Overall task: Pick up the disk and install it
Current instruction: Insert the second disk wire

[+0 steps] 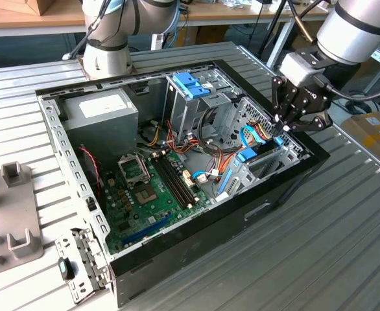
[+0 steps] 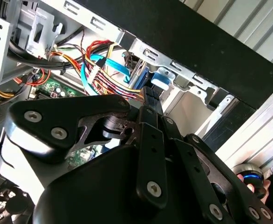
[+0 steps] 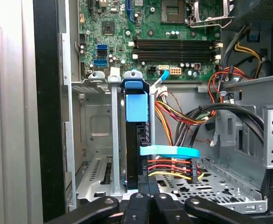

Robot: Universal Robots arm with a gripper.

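One open computer case on a ribbed grey metal tabletop, black-walled, lid off, green motherboard exposed inside. At the case's corner nearest the tabletop's far right edge in the exterior view, the black gripper lowered over the drive bay, fingers drawn together, tips meeting just above the disk. Disk standing on edge in a slot of the metal bay, blue carrier frame showing at its end, most of its body hidden between the bay's grey rails; label not visible. Blue flat cable and a bundle of red, yellow and black wires just beside it. In the second wrist view, much of the scene blocked by the gripper's own black linkages. Beyond the tabletop, wooden benches, partly cut off.
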